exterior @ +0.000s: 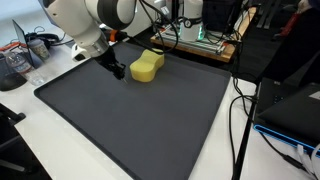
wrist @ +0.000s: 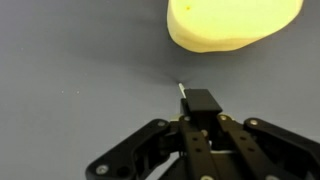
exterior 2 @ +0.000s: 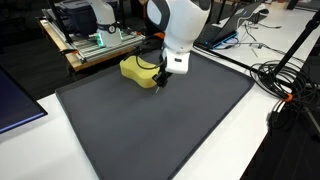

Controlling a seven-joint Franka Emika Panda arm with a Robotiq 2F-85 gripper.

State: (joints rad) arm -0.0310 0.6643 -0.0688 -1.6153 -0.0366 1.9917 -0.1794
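One big dark mat (exterior: 130,120) covers the desk. One white arm (exterior 2: 178,25) leans over it. One yellow sponge (exterior: 147,67) lies near one edge of the mat. The gripper (exterior: 119,71) hangs just beside the sponge, not touching, fingers nearly closed, holding a thin white stick.

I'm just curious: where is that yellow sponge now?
The yellow foam sponge lies at the dark grey mat's far edge in both exterior views, close beside the pincer.

The white counter (exterior: 60,150) carries a large dark grey mat (exterior: 140,120); a yellow sponge (exterior: 146,67) lies on the mat near one edge.
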